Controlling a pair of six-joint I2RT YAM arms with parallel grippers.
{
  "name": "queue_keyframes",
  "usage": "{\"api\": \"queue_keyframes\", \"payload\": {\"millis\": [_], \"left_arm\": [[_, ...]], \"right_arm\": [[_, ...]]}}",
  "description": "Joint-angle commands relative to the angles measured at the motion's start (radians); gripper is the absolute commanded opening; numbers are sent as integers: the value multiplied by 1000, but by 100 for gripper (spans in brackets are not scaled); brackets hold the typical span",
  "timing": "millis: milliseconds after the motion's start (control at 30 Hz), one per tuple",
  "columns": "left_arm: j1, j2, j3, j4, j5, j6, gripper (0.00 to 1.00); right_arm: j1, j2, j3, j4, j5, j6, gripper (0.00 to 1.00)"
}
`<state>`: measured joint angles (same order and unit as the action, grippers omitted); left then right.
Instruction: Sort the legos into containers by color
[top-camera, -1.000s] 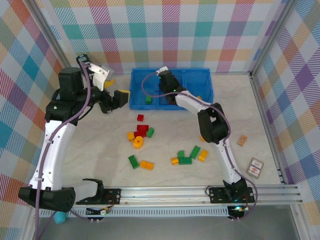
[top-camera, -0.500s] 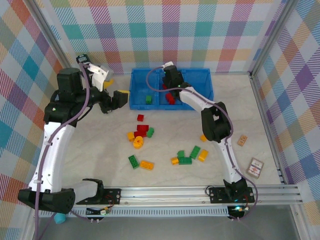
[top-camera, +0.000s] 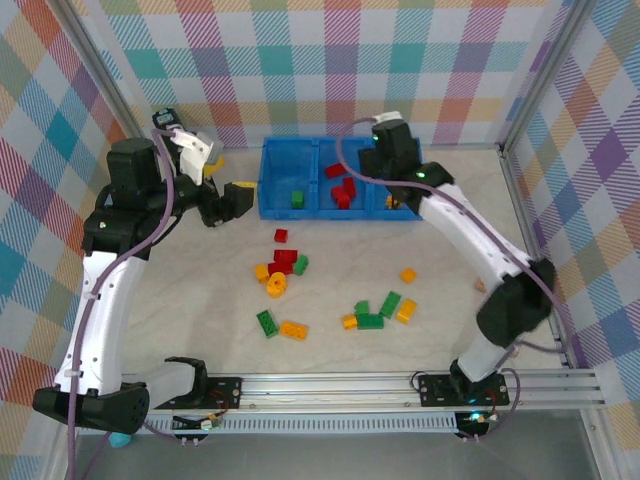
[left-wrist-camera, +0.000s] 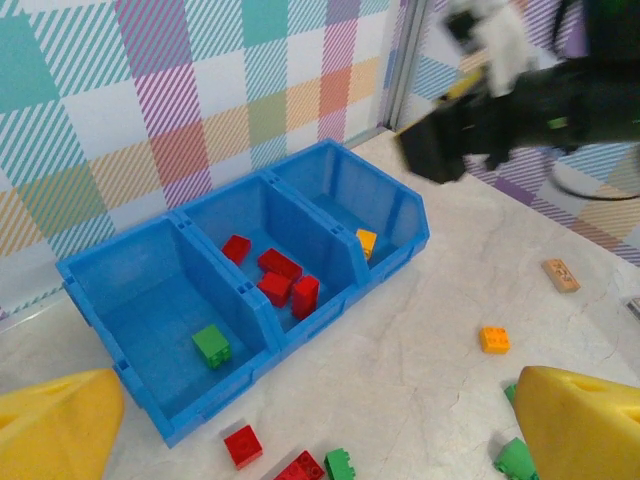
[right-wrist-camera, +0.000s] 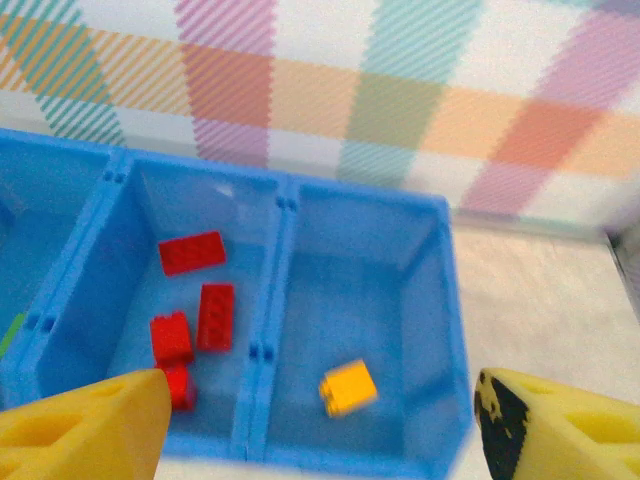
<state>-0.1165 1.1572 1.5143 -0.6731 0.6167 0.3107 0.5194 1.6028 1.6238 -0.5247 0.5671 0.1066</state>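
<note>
Probably a robotics lab test cell, plaid-curtained walls, aluminium frame rail, pale marbled tabletop

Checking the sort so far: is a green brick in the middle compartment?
No, the middle compartment holds only red bricks; the green brick lies in the left one.

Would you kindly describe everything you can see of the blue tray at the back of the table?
The blue tray is low, glossy plastic, with three side-by-side open compartments split by two dividers. It sits flat on the table near the checked back wall. The left compartment holds one green brick, the middle four red bricks, the right one yellow-orange brick.
</note>
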Motion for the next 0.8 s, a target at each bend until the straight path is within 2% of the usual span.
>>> {"api": "queue_keyframes", "payload": {"millis": [0,133,300,400,467,600,767], "left_arm": [[-8,1,1,30,43,-3,100],[-8,18,7,27,49,-5,100],[-8,14,-9,46,66,-16,100],[-8,7,-16,50,60,-16,100],[-8,2,-18,52,58,-16,100],[-9,13,-15,44,62,-15,100],[-9,13,-18,42,52,-10,100]], "right_arm": [[-30,-62,-65,-350,59,277,80],[-63,-186,-223,-469,-21,554,79],[-163,-284,-467,-340,-274,741,78],[-186,-269,-535,-259,-382,774,78],[-188,-240,-548,-238,-409,792,78],[-191,-186,-583,-190,-452,824,79],[-193,-120,-593,-166,-437,837,81]]}}
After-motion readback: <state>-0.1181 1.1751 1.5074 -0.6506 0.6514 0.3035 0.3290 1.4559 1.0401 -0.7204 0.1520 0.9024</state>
